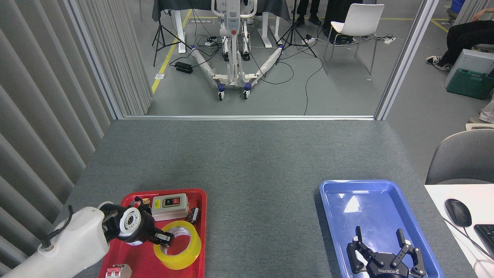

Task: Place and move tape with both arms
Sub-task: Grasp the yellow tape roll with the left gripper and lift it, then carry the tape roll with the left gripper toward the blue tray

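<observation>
The tape [184, 254], a yellow roll with a white core, sits tilted over the red tray [202, 200] at the front left of the table. My left gripper [165, 238] reaches in from the left and is shut on the roll's left rim, with one finger inside the core hole. Over the blue tray [366, 200] at the front right, my right gripper [380, 241] stands open, fingers spread and nothing between them.
The red tray also holds a grey switch box [170, 206], a small black part [193, 215] and a red-and-metal piece [115, 272]. A mouse [457, 212] and keyboard [487, 235] lie on a white desk at right, behind it a grey chair [463, 158].
</observation>
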Tool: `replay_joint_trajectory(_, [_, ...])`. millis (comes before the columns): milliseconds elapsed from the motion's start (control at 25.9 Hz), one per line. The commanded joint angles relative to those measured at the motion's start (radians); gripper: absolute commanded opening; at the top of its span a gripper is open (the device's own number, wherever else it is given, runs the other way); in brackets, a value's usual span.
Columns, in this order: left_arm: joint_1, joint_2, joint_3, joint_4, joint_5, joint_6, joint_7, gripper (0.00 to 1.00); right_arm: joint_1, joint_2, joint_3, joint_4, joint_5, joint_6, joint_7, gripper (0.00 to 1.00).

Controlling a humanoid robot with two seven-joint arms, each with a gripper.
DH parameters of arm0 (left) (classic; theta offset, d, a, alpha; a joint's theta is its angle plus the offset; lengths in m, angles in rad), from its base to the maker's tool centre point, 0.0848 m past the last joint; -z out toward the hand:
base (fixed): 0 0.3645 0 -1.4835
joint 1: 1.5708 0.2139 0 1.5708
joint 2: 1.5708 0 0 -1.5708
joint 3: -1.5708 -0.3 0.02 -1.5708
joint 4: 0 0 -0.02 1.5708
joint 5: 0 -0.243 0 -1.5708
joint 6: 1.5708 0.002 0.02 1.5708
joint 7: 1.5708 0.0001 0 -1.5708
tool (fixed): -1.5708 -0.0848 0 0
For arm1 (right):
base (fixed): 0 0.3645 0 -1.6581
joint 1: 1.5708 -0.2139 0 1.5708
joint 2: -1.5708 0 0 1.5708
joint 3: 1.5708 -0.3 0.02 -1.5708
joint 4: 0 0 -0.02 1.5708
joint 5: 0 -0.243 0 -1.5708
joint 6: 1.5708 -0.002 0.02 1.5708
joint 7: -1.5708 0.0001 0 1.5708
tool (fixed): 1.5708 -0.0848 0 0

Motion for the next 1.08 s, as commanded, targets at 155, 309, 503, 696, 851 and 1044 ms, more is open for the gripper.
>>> replay_joint_trajectory(155, [-0.003, 0.021, 0.274, -0.021, 0.070, -0.437, 0.057, 0.00, 0.000, 0.000, 0.000, 0.000, 0.000, -0.001, -0.001, 1.00])
replay_joint_trajectory(309, [-0.005, -0.039, 0.339, 0.025, 0.151, -0.765, 0.188, 0.00, 0.000, 0.000, 0.000, 0.001, 0.000, -0.001, -0.001, 1.00])
replay_joint_trajectory(503, [-0.005, -0.174, 0.334, 0.196, 0.263, -0.938, 0.399, 0.00, -0.002, 0.000, 0.000, 0.000, 0.000, -0.001, 0.001, 1.00])
replay_joint_trajectory(696, [0.046, -0.283, 0.330, 0.236, 0.257, -0.938, 0.571, 0.00, -0.002, 0.000, 0.000, 0.000, 0.000, 0.001, -0.001, 1.00])
replay_joint_trajectory(851, [0.097, -0.364, 0.330, 0.236, 0.251, -0.938, 0.607, 0.00, -0.002, -0.002, 0.000, 0.000, 0.000, 0.001, -0.001, 1.00])
replay_joint_trajectory(1044, [0.115, -0.426, 0.328, 0.236, 0.174, -0.938, 0.600, 0.00, -0.003, -0.003, 0.000, 0.000, -0.002, -0.001, -0.001, 1.00])
